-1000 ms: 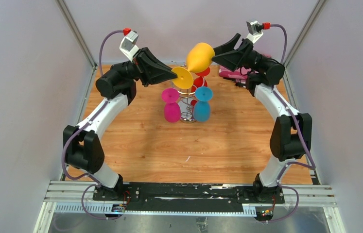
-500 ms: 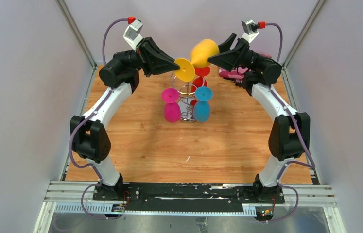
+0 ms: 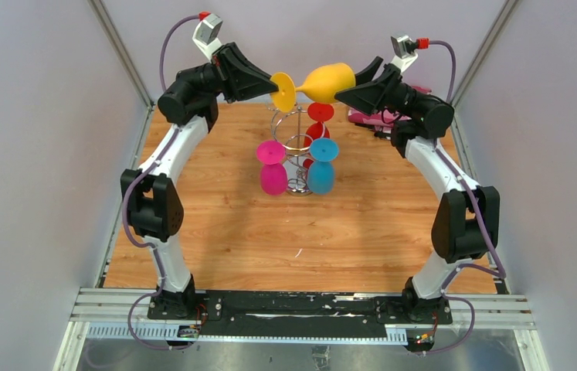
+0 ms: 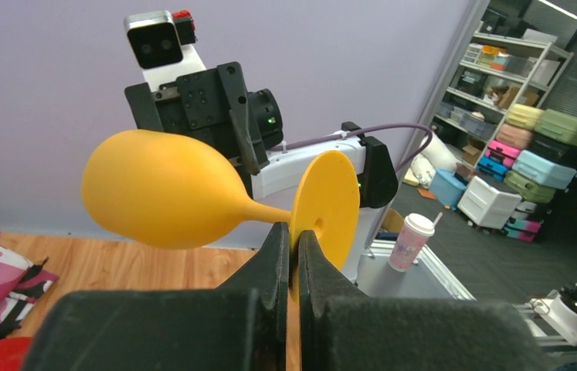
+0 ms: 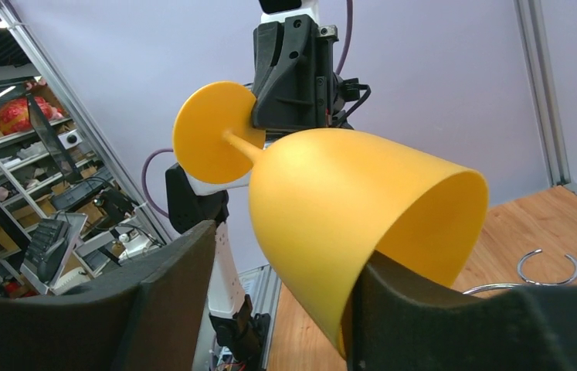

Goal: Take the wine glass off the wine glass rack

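A yellow wine glass (image 3: 330,79) hangs on its side in the air above the wine glass rack (image 3: 291,127), clear of its hooks. My left gripper (image 3: 274,82) is shut on the rim of the glass's round foot (image 4: 330,197), whose edge is pinched between the fingers (image 4: 277,255). My right gripper (image 3: 344,91) stands open at the bowl (image 5: 347,201). Its right finger (image 5: 432,317) lies at the bowl's mouth, and its left finger (image 5: 169,278) is apart from the outer wall. A pink glass (image 3: 272,166), a blue glass (image 3: 321,165) and a red glass (image 3: 318,114) still hang on the rack.
A pink patterned cloth (image 3: 368,117) lies on the wooden table (image 3: 215,224) at the back right, under my right arm. A chrome hook (image 5: 548,267) of the rack shows low in the right wrist view. Grey walls and metal corner posts close in both sides.
My left arm has moved back, swinging the foot of the yellow glass back with it. The right jaws have narrowed a little around the bowl.
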Tool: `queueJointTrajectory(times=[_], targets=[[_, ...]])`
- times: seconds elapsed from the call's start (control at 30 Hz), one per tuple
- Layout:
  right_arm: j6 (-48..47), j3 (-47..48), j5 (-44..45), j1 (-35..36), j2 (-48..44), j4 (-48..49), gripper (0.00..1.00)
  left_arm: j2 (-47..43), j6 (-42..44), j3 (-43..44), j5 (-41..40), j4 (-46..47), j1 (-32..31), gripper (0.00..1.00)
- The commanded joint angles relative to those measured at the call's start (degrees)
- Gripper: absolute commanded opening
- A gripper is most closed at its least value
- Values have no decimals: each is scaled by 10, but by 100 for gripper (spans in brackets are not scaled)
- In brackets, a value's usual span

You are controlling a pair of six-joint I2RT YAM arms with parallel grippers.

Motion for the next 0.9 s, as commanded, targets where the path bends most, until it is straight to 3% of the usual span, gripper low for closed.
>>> queueJointTrajectory(times=[0.0,0.13,0.77,0.87], targets=[[15,1,-8,17,-40,65,55,49,30,25,1,26,14,0],[19,0,-5,17,-35,65,44,60,27,38,3,26,19,0],[15,-22,13,19,-70,64,25,151,-20,125,2,26,36,0],[15,-27,17,19,-76,65,12,160,-25,133,-1,26,38,0]])
